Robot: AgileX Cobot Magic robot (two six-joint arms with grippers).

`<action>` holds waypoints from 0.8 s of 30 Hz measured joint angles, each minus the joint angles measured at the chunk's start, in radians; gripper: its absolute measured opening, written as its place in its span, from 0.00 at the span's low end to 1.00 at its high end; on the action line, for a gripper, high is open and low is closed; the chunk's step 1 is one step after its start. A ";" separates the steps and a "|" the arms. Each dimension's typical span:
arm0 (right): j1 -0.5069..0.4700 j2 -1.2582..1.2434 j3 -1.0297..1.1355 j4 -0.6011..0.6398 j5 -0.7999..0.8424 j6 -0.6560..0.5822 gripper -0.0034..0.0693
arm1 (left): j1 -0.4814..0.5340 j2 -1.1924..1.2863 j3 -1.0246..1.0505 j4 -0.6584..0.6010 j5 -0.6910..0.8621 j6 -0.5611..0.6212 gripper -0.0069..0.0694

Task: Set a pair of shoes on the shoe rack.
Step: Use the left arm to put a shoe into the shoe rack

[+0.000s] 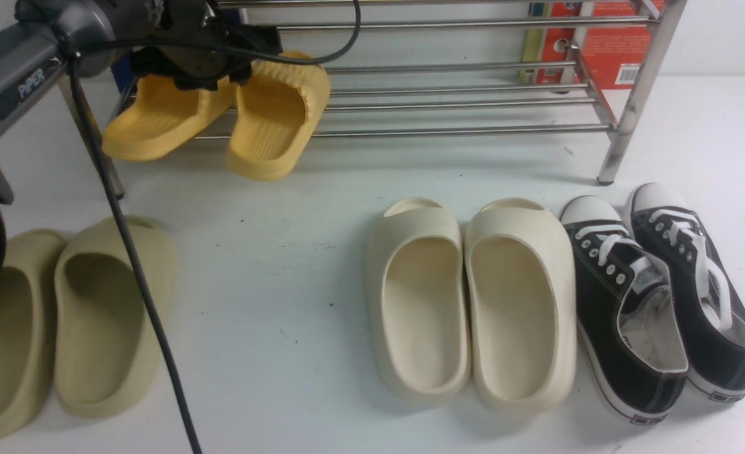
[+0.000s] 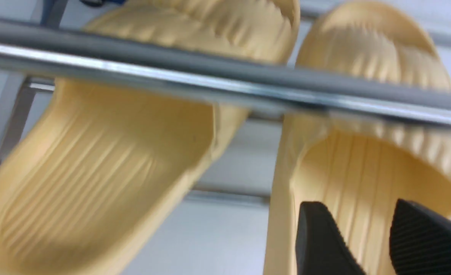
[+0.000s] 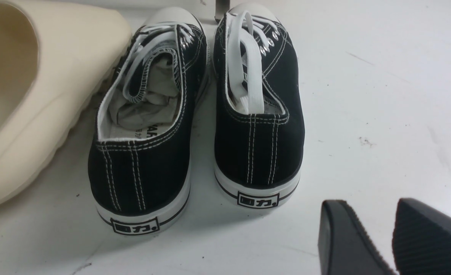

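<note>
Front view: the yellow pair of shoes (image 1: 271, 126) lies toes-in on the low bars of the shoe rack (image 1: 473, 131), heels overhanging the front. Foam looks soft, light and grippy; I judge the puffy strap the best hold. My left gripper (image 2: 359, 208) hangs just above one footbed, jaws half open and closing, gripping nothing.

**Setting:** robot test bench, probably in a laboratory; little of the room beyond the bench is seen.

**Evidence recorded:**
- White work surface (image 1: 284, 265), scuffed and speckled.
- Stainless-steel shoe rack (image 1: 633, 107) set directly upon it.
- Khaki slides (image 1: 111, 315), cream slides (image 1: 416, 302) and black canvas sneakers (image 1: 599, 296), laid out in neat pairs.
- Grey robot arm (image 1: 26, 79) lettered PIPER, with a black cable (image 1: 134, 265) trailed across the surface.
- Red printed carton (image 1: 618, 44) stood behind the rack.
</note>
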 joint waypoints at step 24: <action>0.000 0.000 0.000 0.000 0.000 0.000 0.38 | -0.028 -0.162 0.485 -0.320 -0.013 0.598 0.07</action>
